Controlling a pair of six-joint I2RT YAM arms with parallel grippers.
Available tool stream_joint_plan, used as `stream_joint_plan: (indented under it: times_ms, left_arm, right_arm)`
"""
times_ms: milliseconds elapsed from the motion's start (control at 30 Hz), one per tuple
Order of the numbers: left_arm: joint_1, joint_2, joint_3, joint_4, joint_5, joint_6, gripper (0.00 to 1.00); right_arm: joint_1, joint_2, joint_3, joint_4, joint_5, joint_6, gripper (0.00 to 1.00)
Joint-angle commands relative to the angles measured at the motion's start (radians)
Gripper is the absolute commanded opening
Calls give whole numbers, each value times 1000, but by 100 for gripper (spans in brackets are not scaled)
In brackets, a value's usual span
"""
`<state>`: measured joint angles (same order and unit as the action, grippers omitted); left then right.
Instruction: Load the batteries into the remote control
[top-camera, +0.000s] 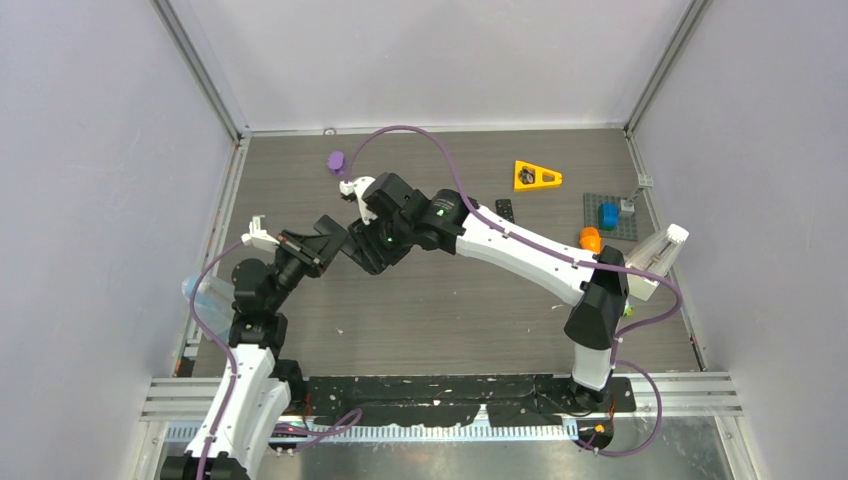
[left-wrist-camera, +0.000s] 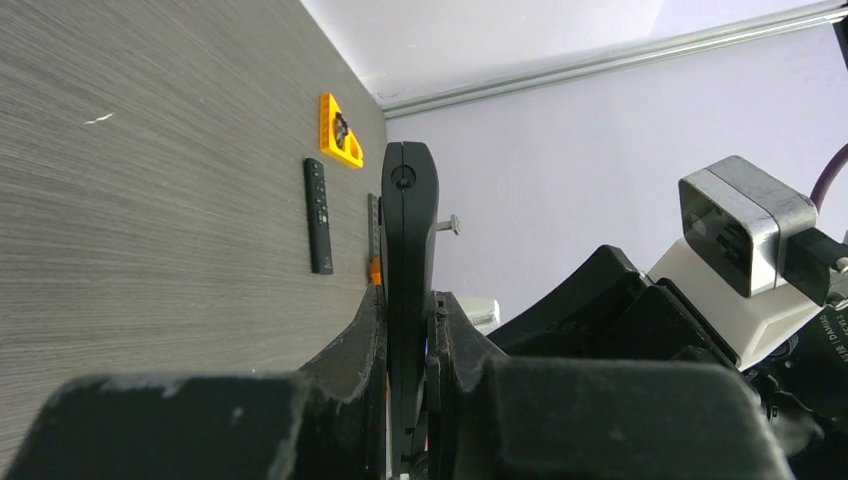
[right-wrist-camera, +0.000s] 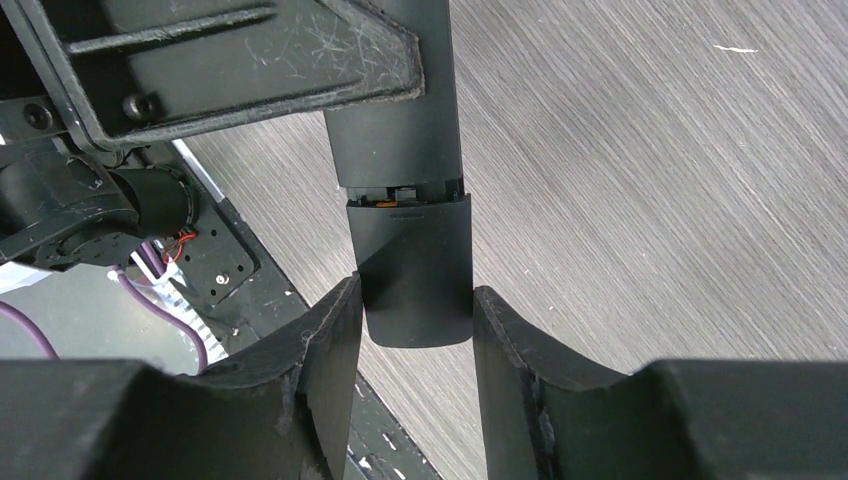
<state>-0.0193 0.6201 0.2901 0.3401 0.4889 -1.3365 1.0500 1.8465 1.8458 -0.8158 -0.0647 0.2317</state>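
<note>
My left gripper (left-wrist-camera: 410, 300) is shut on a black remote control (left-wrist-camera: 410, 220), held edge-on above the table. In the right wrist view the remote's body (right-wrist-camera: 395, 120) runs up under the left gripper. Its battery cover (right-wrist-camera: 415, 270) sits slid a little off the end. An orange sliver of a battery (right-wrist-camera: 400, 203) shows in the gap. My right gripper (right-wrist-camera: 417, 300) has its two fingers pressed against the cover's sides. From above, both grippers (top-camera: 375, 232) meet over the table's left part and partly hide the remote.
A second black remote (top-camera: 505, 210) lies on the table, with an orange wedge (top-camera: 536, 176) behind it. A grey plate (top-camera: 600, 228) with a blue brick, an orange piece (top-camera: 590, 238) and a purple object (top-camera: 337, 160) are also there. A clear bottle (top-camera: 205, 292) is at the left edge.
</note>
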Motion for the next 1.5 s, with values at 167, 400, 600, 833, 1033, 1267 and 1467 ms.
stream_joint_plan:
  times_ms: [167,400,600,833,1033,1267,1467]
  left_arm:
    - [-2,9,60,98,37,-99,0]
    - [-2,16,55,129,39,-116,0]
    - [-3,16,56,138,36,-138,0]
    - [-2,21,54,146,42,-155,0]
    - [-3,20,60,146,53,-160,0]
    - [-4,32,70,146,91,-153,0]
    - [-4,22,70,143,97,-155,0]
  right_arm:
    - [11,2,9,51,-34,-37,39]
    - [12,13,13,26,-53,-52,41]
    - [11,32,14,0,-45,-58,43]
    - [16,39,17,-9,-61,-82,47]
    - [18,50,31,-24,-44,-105,49]
    - [19,56,42,11,5,-89,49]
    - [19,64,40,28,18,-74,48]
